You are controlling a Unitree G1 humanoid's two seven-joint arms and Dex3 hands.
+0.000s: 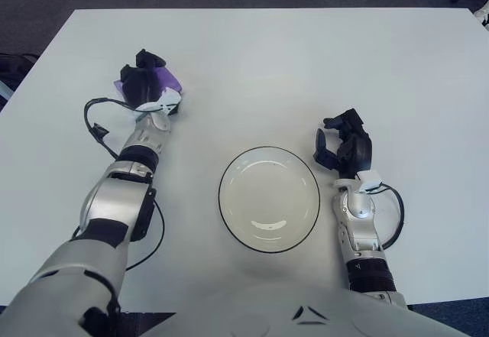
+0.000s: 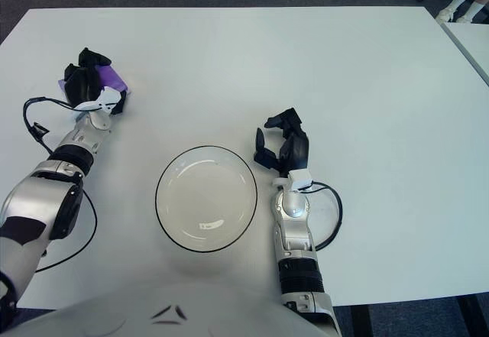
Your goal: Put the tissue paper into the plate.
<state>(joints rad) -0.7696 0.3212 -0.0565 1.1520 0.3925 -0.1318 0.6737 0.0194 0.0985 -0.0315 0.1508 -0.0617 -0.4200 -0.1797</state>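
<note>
While the left hand (image 1: 144,83) covers the purple tissue paper (image 1: 170,82) at the table's (image 1: 267,62) left side, the plate (image 1: 269,199) sits near the front edge, well apart from it

Only the right eye view catches a person's feet (image 2: 457,4) at the top right corner, and only the left eye view a dark object (image 1: 14,68) off the table's left edge. Most of the tissue is hidden under the curled black fingers, which appear to grip it; just a purple edge shows. Whether it is lifted cannot be told. Just right of the white, dark-rimmed plate, the right hand (image 1: 345,147) has its fingers loosely bent, holding nothing
</note>
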